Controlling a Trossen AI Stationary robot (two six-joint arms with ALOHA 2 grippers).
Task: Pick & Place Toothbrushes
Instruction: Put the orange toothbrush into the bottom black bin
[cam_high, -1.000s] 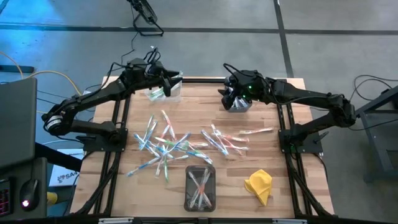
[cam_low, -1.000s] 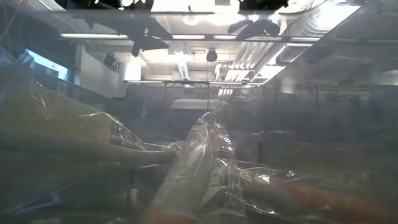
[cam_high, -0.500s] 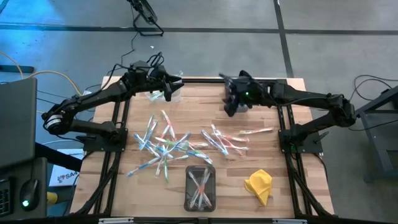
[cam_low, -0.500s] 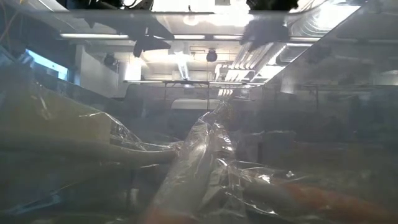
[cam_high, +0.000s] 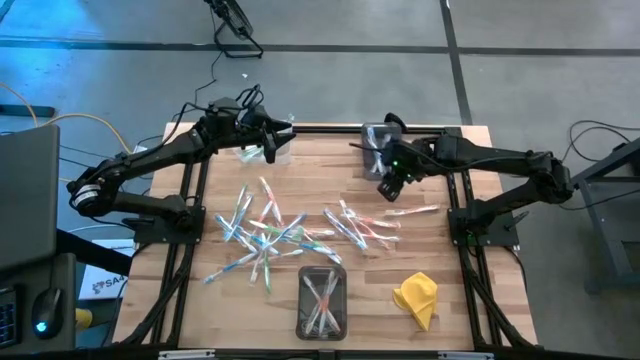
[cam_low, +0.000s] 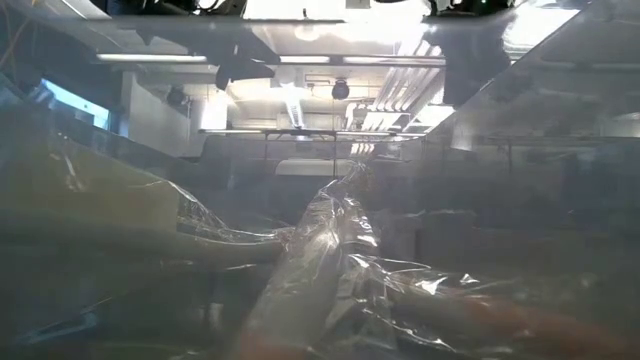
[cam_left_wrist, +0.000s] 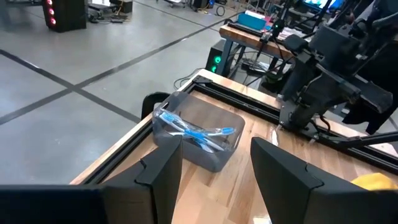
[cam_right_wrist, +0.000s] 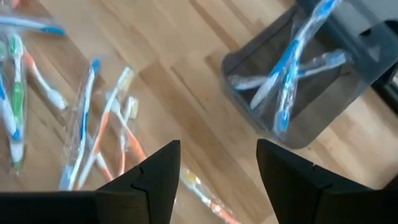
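Toothbrushes (cam_high: 362, 227) loose at bench (cam_high: 465, 290) centre, long axes mixed; nearest cluster at 7 o'clock from right claw (cam_high: 392, 187), spread, empty. Left claw (cam_high: 272, 147) spread, empty, farther, above far-left bin (cam_high: 282, 146).

Grey concrete floor (cam_high: 330, 25) with dark seams, ceiling strip lights (cam_low: 270, 60), wooden table (cam_high: 450, 325), black frame.

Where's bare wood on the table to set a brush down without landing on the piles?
Free: the wood between the two far bins, and the near left corner beside the near bin. A smaller patch lies between the yellow cloth and that bin. Crowded: mid-table, where the left pile and right pile of toothbrushes spread.
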